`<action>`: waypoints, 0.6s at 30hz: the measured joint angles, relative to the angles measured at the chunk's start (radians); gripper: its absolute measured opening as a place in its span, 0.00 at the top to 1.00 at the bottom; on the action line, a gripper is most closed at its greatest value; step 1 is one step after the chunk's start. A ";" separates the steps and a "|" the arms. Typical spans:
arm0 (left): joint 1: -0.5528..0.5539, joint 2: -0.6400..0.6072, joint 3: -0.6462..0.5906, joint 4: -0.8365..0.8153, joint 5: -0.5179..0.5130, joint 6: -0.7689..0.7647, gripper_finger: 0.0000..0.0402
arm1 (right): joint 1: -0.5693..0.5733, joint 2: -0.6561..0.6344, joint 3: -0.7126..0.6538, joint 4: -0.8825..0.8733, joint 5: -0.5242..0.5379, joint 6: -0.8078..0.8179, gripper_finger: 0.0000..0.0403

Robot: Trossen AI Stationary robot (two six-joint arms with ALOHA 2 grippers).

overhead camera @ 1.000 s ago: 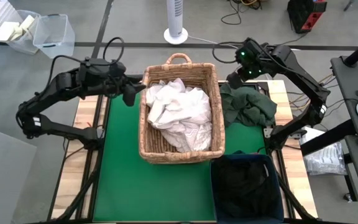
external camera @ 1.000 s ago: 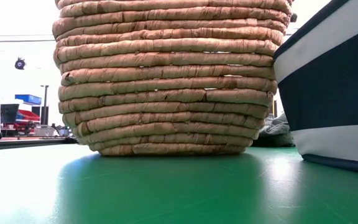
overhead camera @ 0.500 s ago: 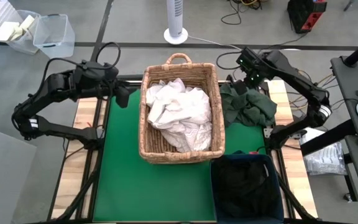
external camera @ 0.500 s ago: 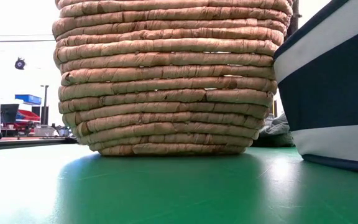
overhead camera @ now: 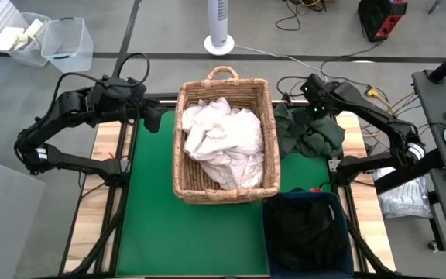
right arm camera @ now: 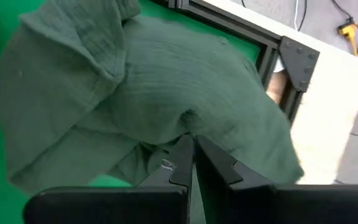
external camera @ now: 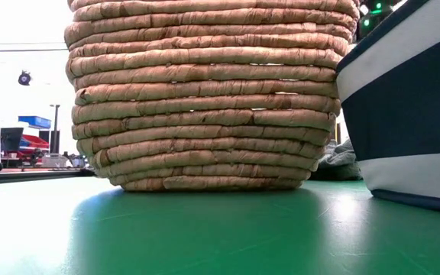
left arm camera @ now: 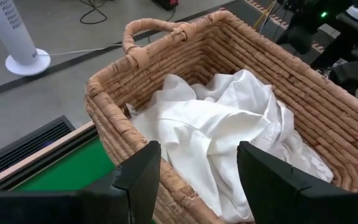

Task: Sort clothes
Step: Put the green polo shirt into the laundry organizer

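The wicker basket [overhead camera: 224, 139] sits in the middle of the green mat [overhead camera: 152, 209], and it's piled with white clothes [overhead camera: 221, 139], rumpled and heaped almost to the rim. Over on the left, the left gripper [overhead camera: 155, 118] hovers just beside the basket's far left corner, jaws spread apart with nothing between them; its wrist view looks right down over the basket's rim onto those white folds [left arm camera: 229, 124].

On the other side, a dark green garment [overhead camera: 308, 133] lies crumpled on the table just right of the basket, partly on the mat and partly toward the wooden edge. The right gripper [overhead camera: 313, 99] is directly above it, at the garment's far end. Its jaws are pressed together, and in the wrist view their tips are over the green fabric [right arm camera: 129, 93]; whether they touch it, or a fold is pinched between them, I cannot tell.

Down at the near right corner, the dark blue bin [overhead camera: 308, 232] stands touching the basket's near end, with dark clothing [overhead camera: 304, 229] inside. A white fan [overhead camera: 219, 27] stands on the floor beyond the table.
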 joint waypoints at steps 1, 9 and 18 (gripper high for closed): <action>0.000 0.000 0.000 0.001 0.000 0.000 0.53 | 0.000 -0.001 -0.019 0.019 0.000 0.019 0.97; 0.000 0.002 0.000 0.001 0.000 0.000 0.53 | 0.000 -0.001 -0.160 0.158 0.000 0.084 0.88; 0.000 0.002 0.000 0.004 -0.002 -0.003 0.53 | -0.003 0.000 -0.215 0.291 0.017 0.092 0.57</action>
